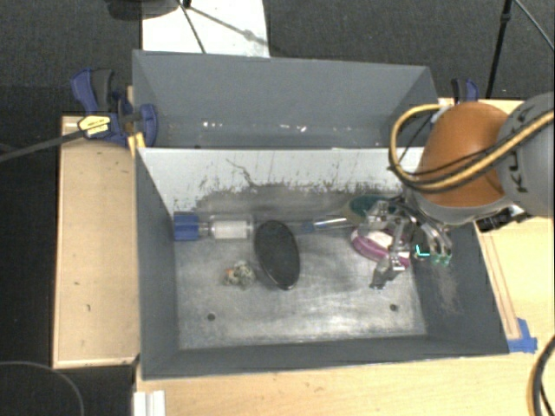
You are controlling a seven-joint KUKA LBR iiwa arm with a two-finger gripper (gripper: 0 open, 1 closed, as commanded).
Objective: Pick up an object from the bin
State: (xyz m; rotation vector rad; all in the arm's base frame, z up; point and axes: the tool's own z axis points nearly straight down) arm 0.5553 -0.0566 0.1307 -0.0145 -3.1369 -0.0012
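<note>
**Grey metal bin** [286,94]: sloped walls, so loose things settle on the flat floor.

**Hand** [388,269]: low at the floor's right end, over a purple-and-white round thing [371,243] that lies near the right wall. I cannot tell whether it is open or closed, and I see nothing in its grip. By nearness, this round thing is the likely pick.

**Teal piece** [366,206]: just behind, against the back slope. Like the wall, it may crowd the approach.

**Well apart, leftward:**
- dark oval pad [277,254], mid-floor
- clear tube with blue cap [208,229], along the back edge
- small crumpled scrap [238,275]

None of these block the hand.
</note>
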